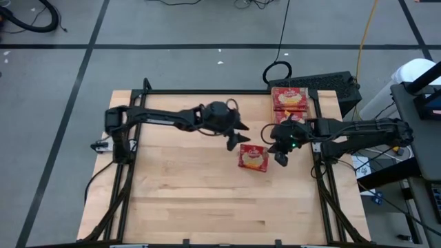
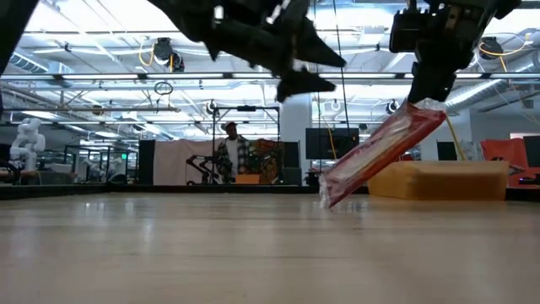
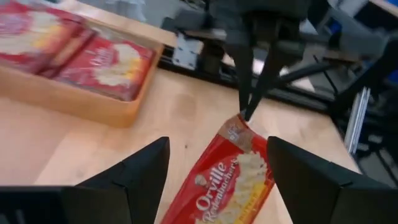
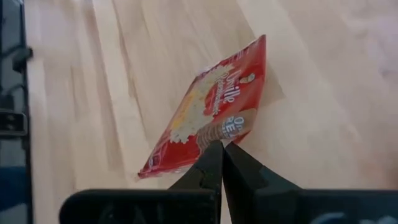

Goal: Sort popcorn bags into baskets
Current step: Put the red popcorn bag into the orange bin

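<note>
We see the right gripper pinching one popcorn bag by its edge, tilted, its low end on the table. At its ten o'clock the left gripper hangs spread, empty. At one o'clock, the basket holds more bags.

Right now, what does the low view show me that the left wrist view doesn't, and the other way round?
Only the low view: the popcorn bag hangs tilted from the right claw, its lower corner at the table; a person stands far behind. Only the left wrist view: the open left claw flanks the bag without touching it, and the orange basket holds more bags. Both: the right claw pinches the bag's top edge.
</note>
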Action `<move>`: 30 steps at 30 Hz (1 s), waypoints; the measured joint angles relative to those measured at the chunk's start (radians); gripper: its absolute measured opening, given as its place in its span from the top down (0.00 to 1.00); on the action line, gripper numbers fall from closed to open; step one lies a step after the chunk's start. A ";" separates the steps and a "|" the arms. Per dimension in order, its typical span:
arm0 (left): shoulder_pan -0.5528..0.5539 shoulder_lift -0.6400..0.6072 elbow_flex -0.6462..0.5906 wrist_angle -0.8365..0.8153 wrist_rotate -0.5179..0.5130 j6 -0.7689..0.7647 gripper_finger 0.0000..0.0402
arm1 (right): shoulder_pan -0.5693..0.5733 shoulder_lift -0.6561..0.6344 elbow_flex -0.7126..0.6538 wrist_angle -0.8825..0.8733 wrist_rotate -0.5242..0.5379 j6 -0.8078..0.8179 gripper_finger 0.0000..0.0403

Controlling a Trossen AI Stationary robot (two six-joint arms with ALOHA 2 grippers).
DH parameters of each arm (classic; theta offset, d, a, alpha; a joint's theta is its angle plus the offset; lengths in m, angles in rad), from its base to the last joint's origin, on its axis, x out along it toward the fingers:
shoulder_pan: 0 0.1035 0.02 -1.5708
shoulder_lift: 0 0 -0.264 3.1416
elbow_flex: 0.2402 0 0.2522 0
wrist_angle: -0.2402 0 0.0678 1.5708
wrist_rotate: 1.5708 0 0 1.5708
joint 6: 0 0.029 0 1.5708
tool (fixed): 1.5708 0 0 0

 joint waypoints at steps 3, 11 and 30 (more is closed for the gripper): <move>0.000 0.087 0.068 -0.011 0.053 0.062 0.32 | -0.003 0.000 0.000 0.000 0.001 -0.078 1.00; 0.050 0.268 0.212 -0.011 0.268 0.116 0.32 | -0.003 0.020 0.000 0.003 0.002 -0.201 1.00; 0.053 0.364 0.213 -0.279 0.566 0.306 0.64 | -0.002 0.176 0.000 0.161 0.031 -0.304 1.00</move>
